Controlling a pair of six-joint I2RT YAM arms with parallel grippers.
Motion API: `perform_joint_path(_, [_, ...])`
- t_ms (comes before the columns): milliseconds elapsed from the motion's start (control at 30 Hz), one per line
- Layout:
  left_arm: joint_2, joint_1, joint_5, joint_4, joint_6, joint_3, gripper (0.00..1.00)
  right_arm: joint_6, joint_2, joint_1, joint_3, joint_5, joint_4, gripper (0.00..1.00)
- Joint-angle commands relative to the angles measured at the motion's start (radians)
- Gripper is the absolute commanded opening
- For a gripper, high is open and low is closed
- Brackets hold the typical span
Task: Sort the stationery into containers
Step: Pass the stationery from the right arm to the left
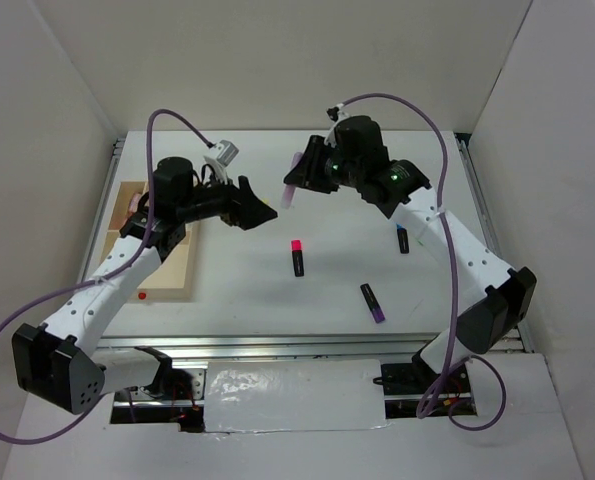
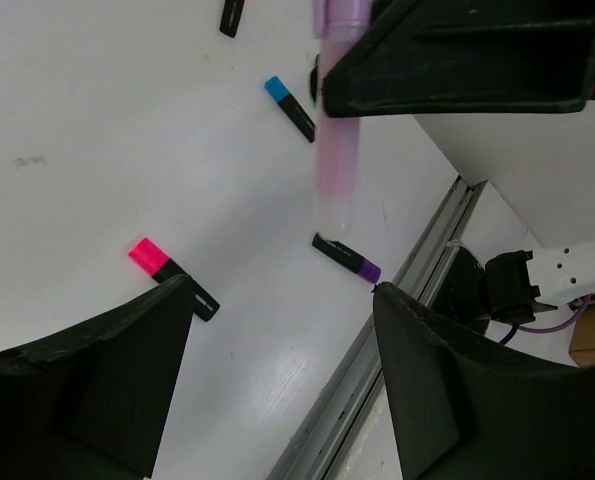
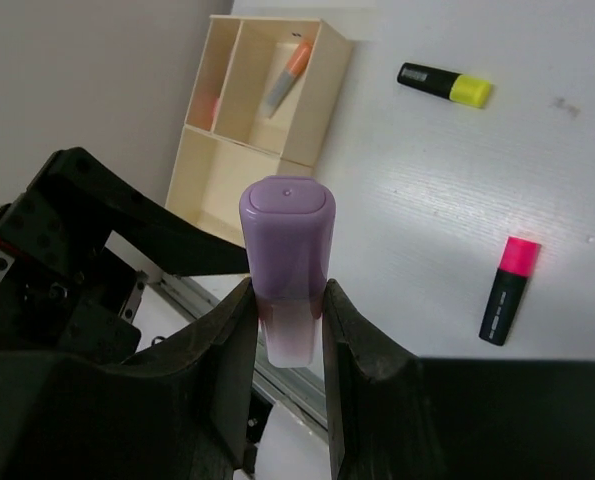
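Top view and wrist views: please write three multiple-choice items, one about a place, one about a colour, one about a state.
1. The wooden tray lies on which side of the table: A left; B right; C centre.
2. The cap of the black marker nearest the middle is: A green; B pink; C white.
3. The right pincer is: A open, empty; B shut on nothing; C shut on the pale purple marker.
1 A, the top view shows it far left. 2 B, the cap is bright pink. 3 C, the marker stands clamped between its jaws.
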Motion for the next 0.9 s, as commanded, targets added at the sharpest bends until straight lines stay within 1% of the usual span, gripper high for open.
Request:
perform_joint_path(0, [-0.002,-0.024,0.009,0.063,0.006,0.047,0.84,0.027,0.022,0.027,0.059,0.025,0.064,0.0])
perform_joint_path(300, [0.037,-0.033,-0.016,0.061,0.018,0.081,0.84,0.04,0.052,0.087,0.063,-0.024,0.098,0.0])
perform_joint_path(400, [0.061,-0.044,-0.031,0.038,0.038,0.103,0.8,0.044,0.057,0.093,0.071,-0.058,0.113,0.0])
perform_joint_path(500, [0.075,-0.046,-0.04,0.011,0.05,0.12,0.69,0.043,0.059,0.095,0.071,-0.092,0.123,0.0])
perform_joint_path(533, [0.072,-0.046,-0.046,0.008,0.061,0.121,0.58,0.043,0.057,0.098,0.065,-0.093,0.123,0.0])
perform_joint_path(600, [0.067,-0.046,-0.059,-0.002,0.07,0.12,0.46,0.037,0.051,0.093,0.056,-0.089,0.123,0.01])
perform_joint_path(633, [0.06,-0.046,-0.068,-0.006,0.079,0.12,0.35,0.038,0.048,0.087,0.047,-0.09,0.126,0.07])
perform_joint_path(667, [0.057,-0.046,-0.077,-0.011,0.084,0.118,0.29,0.04,0.043,0.072,0.037,-0.111,0.136,0.11])
perform_joint_path(700, [0.052,-0.046,-0.083,-0.023,0.085,0.117,0.19,0.043,0.04,0.062,0.034,-0.122,0.142,0.22])
perform_joint_path(767, [0.038,-0.044,-0.112,-0.038,0.107,0.12,0.1,0.044,0.029,0.026,0.011,-0.145,0.15,0.33])
perform_joint_path(800, [0.031,-0.029,-0.117,-0.055,0.114,0.123,0.04,0.043,0.02,0.009,0.005,-0.158,0.147,0.42])
perform_joint_path(833, [0.02,-0.017,-0.119,-0.066,0.119,0.123,0.01,0.031,0.002,-0.013,-0.012,-0.167,0.14,0.45])
perform_joint_path(867, [0.018,0.0,-0.126,-0.08,0.122,0.126,0.0,0.02,-0.01,-0.063,-0.024,-0.174,0.133,0.47])
